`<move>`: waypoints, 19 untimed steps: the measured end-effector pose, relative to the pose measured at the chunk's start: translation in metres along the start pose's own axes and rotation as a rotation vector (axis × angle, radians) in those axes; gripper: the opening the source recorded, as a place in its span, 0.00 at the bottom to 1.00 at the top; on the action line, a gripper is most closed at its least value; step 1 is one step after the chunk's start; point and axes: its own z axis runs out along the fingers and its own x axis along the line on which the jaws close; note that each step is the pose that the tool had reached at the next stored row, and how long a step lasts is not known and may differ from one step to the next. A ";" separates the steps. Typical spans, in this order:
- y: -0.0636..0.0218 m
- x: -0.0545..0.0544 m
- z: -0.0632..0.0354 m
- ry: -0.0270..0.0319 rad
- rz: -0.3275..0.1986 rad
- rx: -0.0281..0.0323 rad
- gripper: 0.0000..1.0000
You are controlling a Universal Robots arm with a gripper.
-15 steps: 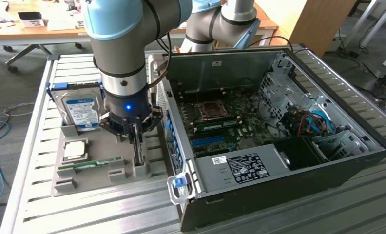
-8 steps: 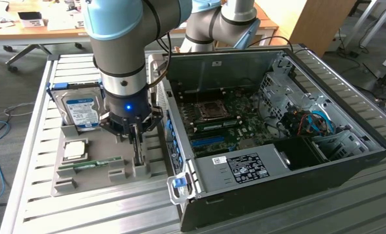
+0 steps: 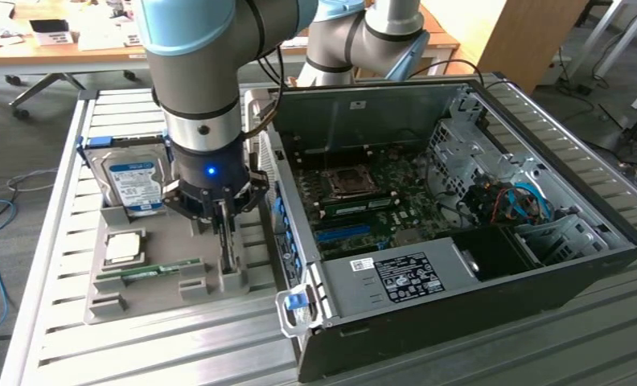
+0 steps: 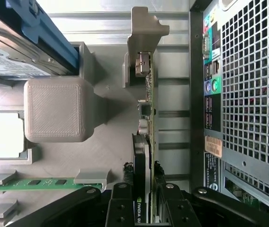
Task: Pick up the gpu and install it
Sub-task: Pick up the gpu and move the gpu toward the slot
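Reaching straight down over the grey tray (image 3: 147,301) on the slatted table (image 3: 136,354), with the gripper (image 3: 224,211) hanging just beside the open computer case (image 3: 426,330). Pinching the gpu (image 3: 226,249) between closed fingers, one on each face, the card standing on edge in the tray between the memory stick (image 3: 152,272) and the case. Catching, from the exterior view, the case interior lying open with the motherboard (image 3: 356,201) facing up, and the hard drive (image 3: 131,181) and processor chip (image 3: 123,248) resting in their tray pockets. Getting, from the wrist view, the close detail instead: black fingers (image 4: 120,203) pressing on the gpu (image 4: 148,113) beside its dark cooler (image 4: 140,156), the gripper (image 4: 146,208) centring on the thin green board edge, and the case's perforated rear grille (image 4: 252,94) and port panel (image 4: 212,85) running alongside.
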 end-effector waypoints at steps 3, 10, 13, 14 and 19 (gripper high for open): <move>0.0003 0.000 -0.0057 0.0000 0.000 0.0000 0.27; 0.0011 -0.001 -0.0219 0.0001 0.000 0.0000 0.27; 0.0013 -0.001 -0.0277 0.0001 0.000 0.0000 0.27; 0.0014 -0.001 -0.0295 0.0000 0.000 -0.0001 0.27; 0.0020 -0.001 -0.0420 0.0001 0.000 0.0000 0.27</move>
